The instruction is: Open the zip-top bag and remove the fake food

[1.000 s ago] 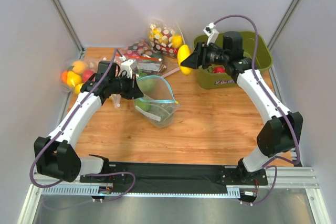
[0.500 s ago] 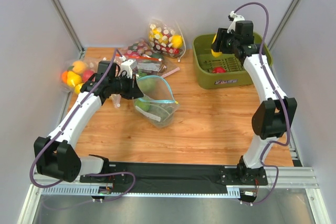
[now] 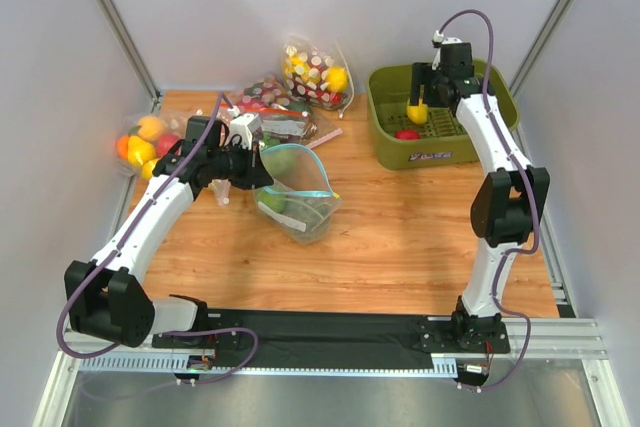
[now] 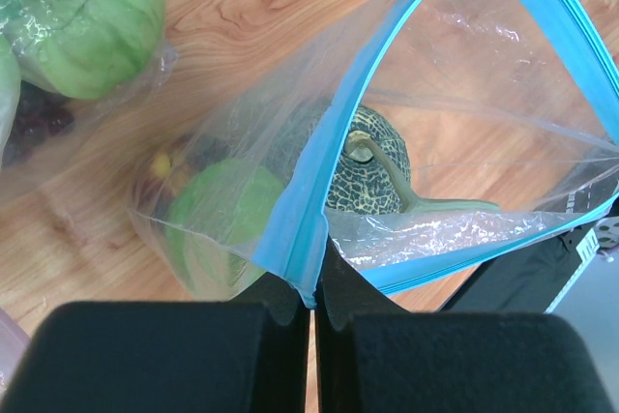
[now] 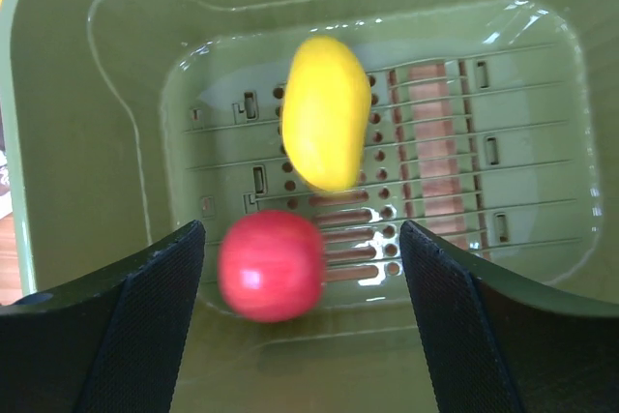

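Zip-top bag (image 3: 300,199): mid-tabletop (image 3: 400,247), mouth gaping, melon (image 4: 372,176) and green ball (image 4: 218,224) inside | left end effector (image 4: 314,302): clamped shut on the bag's blue zipper edge | right end effector (image 5: 300,268): spread wide, holding nothing, above green bin (image 3: 385,137) | bin: yellow lemon (image 5: 326,113) blurred below jaws, red ball (image 5: 271,265) beside it.

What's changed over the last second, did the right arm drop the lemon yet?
Yes. The right gripper swung from beside the green bin to above it and opened; the yellow lemon is out of its jaws, over the bin floor near the red ball. The left gripper stayed shut on the zip-top bag, bag unmoved.
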